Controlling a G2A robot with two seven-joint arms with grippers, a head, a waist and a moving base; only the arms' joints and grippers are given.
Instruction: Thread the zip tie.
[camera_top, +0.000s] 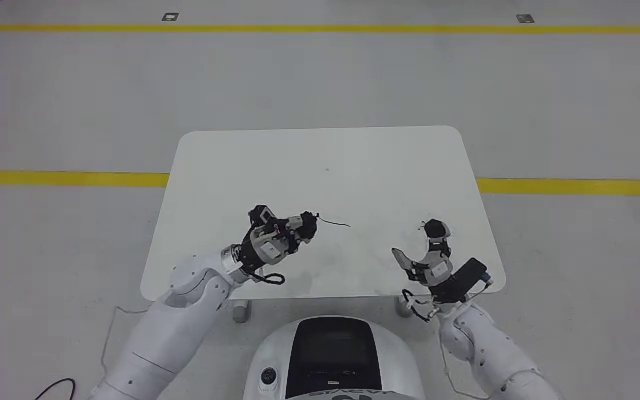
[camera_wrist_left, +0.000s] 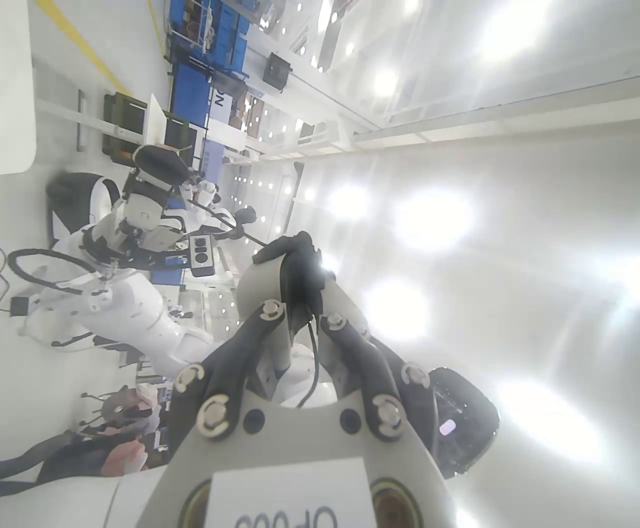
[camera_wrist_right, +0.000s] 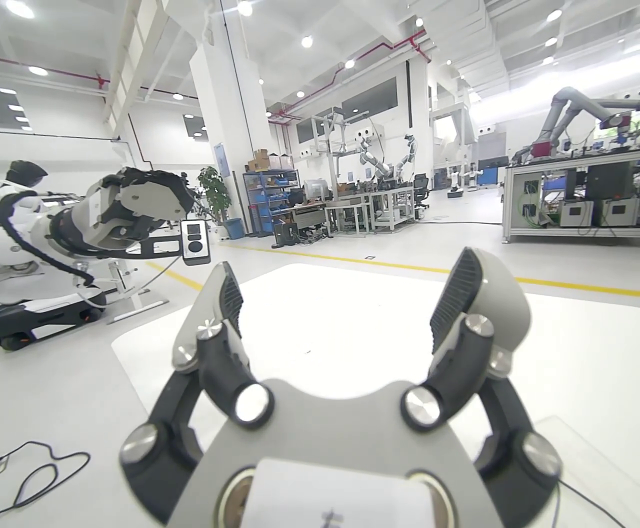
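A thin black zip tie (camera_top: 336, 221) is held above the white table (camera_top: 330, 160), its free end pointing toward the table's middle. My left gripper (camera_top: 304, 227) is shut on its other end, over the table's front left part. In the left wrist view the strap (camera_wrist_left: 314, 357) runs back from between the closed fingers (camera_wrist_left: 295, 260). My right gripper (camera_top: 418, 245) hovers over the table's front right part, open and holding nothing. In the right wrist view its ribbed pads (camera_wrist_right: 452, 290) stand wide apart, and the left gripper (camera_wrist_right: 135, 205) is off to one side.
The table has rounded corners, and its front edge (camera_top: 330, 296) lies just under both arms. Yellow floor lines (camera_top: 80, 178) run behind and beside it. A loose black cable (camera_wrist_right: 45, 467) lies on the floor beside the table.
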